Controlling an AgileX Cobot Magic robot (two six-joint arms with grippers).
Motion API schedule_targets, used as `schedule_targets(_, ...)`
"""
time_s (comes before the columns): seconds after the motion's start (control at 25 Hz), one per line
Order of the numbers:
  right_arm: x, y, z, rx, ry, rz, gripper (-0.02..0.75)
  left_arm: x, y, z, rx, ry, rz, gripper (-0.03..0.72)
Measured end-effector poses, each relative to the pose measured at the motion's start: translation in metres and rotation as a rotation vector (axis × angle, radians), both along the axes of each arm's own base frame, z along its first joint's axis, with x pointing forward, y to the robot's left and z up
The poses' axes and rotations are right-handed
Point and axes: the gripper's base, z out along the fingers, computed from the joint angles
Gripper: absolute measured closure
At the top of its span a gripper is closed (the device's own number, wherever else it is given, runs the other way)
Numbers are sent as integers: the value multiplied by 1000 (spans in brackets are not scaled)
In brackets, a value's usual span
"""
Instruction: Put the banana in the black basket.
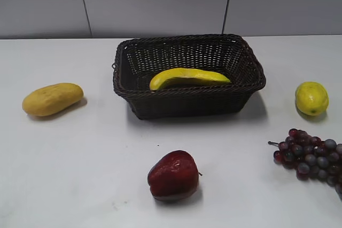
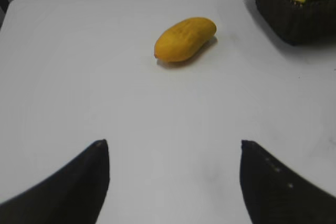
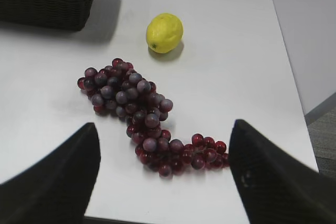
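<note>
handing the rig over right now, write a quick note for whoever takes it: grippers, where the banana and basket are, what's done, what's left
Left gripper: jaws open, empty, above bare table near the yellow-orange oval fruit.
Right gripper: jaws open, empty, above the grapes, lemon beyond.
Banana lies inside the black basket at the back centre of the table.
Done: banana is in the basket.
Left: nothing apparent for this job. Red apple sits untouched in front.

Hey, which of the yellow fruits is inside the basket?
The banana, long and curved, lies in the basket. The oval fruit and lemon sit on the table.
</note>
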Motion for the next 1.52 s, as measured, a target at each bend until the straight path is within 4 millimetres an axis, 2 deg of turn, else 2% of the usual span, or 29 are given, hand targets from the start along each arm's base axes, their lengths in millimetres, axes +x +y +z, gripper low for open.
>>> schedule_targets(0.64,0,0,0,0,0,0,159,0,1,0,11,-9,15,169)
schedule_targets(0.96,0,0,0,0,0,0,159,0,1,0,11,-12,137,193)
schedule_targets(1.52,0,0,0,1,0,0,159,0,0,1,11,-13,171,196)
